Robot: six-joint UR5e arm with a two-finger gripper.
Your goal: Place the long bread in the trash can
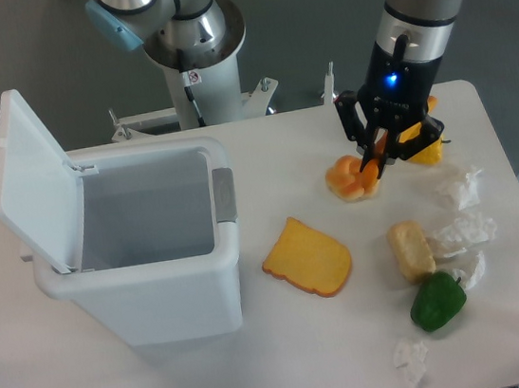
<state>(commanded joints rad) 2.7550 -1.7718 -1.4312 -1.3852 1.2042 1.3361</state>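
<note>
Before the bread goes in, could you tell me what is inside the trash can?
The trash can has its lid up. Only bare grey-white walls show inside; its floor is hidden by the front wall.

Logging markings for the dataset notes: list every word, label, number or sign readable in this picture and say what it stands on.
No text can be read.
Small red-and-white sticker on the white robot base column: too small and blurred to read.
Blue light on the gripper body: a lamp, not a sign.
Trash can, toast slice, green pepper: no markings visible.
</note>
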